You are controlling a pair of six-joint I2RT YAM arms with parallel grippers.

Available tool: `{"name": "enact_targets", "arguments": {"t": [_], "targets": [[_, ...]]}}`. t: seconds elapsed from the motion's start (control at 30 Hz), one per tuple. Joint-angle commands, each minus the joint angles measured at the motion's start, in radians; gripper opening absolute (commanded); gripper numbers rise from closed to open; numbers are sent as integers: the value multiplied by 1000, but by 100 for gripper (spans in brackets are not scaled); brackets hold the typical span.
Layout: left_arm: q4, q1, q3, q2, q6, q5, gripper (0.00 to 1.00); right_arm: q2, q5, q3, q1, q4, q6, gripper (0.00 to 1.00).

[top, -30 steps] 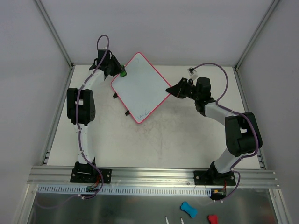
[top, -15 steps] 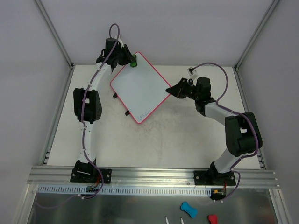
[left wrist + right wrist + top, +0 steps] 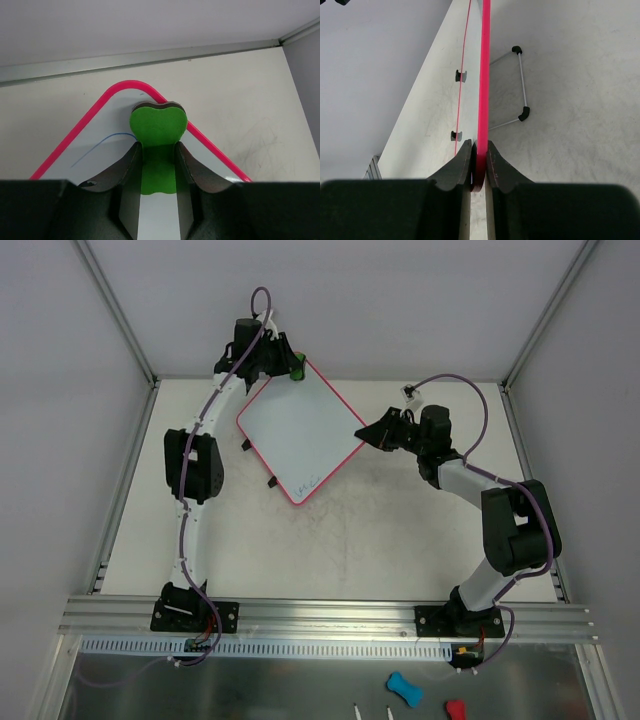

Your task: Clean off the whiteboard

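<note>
At far corner of whiteboard [image 3: 300, 430], left gripper [image 3: 157, 147] pinches green eraser [image 3: 158, 125] — lower half hidden; right gripper [image 3: 479, 147] clamps whiteboard.

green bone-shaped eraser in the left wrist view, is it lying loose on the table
No, the green bone-shaped eraser is gripped in the left hand, over a corner of the pink-rimmed square white board.

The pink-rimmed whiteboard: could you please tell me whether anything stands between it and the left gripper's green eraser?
Nothing visible does. The green bone-shaped eraser, clamped in the left gripper, sits at the far corner of the square pink-rimmed whiteboard; the right gripper pinches its rim.
</note>
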Motion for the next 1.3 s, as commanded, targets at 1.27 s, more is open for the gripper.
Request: {"name": "enact_targets", "arguments": {"t": [1.27], "targets": [[123,-17,40,46,-106,-29,0,3,-78,30,39,-7,-100,0]]}}
